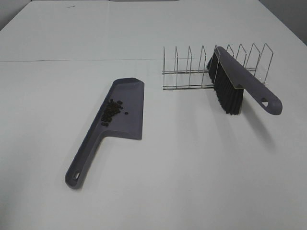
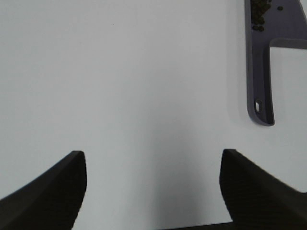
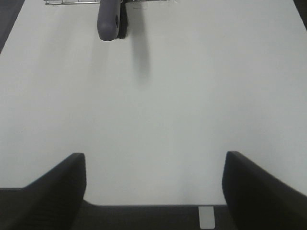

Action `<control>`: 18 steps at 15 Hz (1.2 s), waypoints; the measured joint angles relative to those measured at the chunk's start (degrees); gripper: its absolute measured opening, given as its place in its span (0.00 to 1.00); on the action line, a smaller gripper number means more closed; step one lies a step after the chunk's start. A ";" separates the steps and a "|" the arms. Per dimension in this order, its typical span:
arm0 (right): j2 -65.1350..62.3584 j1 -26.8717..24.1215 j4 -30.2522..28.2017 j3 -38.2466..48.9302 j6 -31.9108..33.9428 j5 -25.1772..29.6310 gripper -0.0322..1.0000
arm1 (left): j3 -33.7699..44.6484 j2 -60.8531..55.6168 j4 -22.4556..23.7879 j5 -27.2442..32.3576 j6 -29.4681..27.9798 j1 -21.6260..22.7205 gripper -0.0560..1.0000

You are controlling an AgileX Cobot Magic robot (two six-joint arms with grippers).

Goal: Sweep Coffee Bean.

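Observation:
The coffee beans (image 1: 112,110) lie in a small dark cluster on the pan of a grey dustpan (image 1: 124,105) at the table's middle left, its handle (image 1: 81,160) pointing to the near left. In the left wrist view the beans (image 2: 260,10) and the dustpan handle (image 2: 259,72) show at the frame's edge. A grey brush with black bristles (image 1: 228,88) leans in a wire rack (image 1: 192,67); its handle end (image 3: 110,21) shows in the right wrist view. My left gripper (image 2: 153,187) and right gripper (image 3: 154,187) are both open and empty, away from these things. Neither arm shows in the high view.
The white table (image 1: 192,182) carries only the dustpan, the rack and the brush. The wire rack has several upright dividers. The table's near edge (image 3: 144,207) lies under my right gripper.

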 joint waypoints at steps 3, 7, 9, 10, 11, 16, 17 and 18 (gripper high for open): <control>-8.14 0.00 -0.17 4.35 -0.97 -1.55 0.71 | 0.69 -9.22 -0.34 -0.17 -0.40 0.00 0.72; -10.03 0.00 -0.17 5.44 -0.97 -2.81 0.71 | 1.09 -18.28 -0.57 1.66 -2.69 0.00 0.72; -10.03 0.00 -0.17 5.67 -0.97 -3.09 0.71 | 2.23 -22.23 -0.52 4.30 -3.84 0.00 0.72; -10.03 0.00 0.23 5.79 -1.03 -3.55 0.71 | 2.46 -25.15 -0.29 4.47 -4.70 0.00 0.72; -10.03 0.00 1.26 5.96 -1.26 -4.13 0.71 | 2.52 -26.53 0.06 4.47 -5.21 0.00 0.72; -10.03 0.00 2.92 6.82 -3.09 -5.56 0.71 | 2.58 -31.11 3.15 4.47 -8.37 0.00 0.72; -10.03 0.00 2.98 6.82 -3.21 -5.56 0.71 | 2.58 -31.17 3.21 4.47 -8.65 0.00 0.72; -10.03 0.00 3.04 6.82 -3.27 -5.56 0.71 | 2.58 -31.23 3.21 4.47 -8.82 0.00 0.72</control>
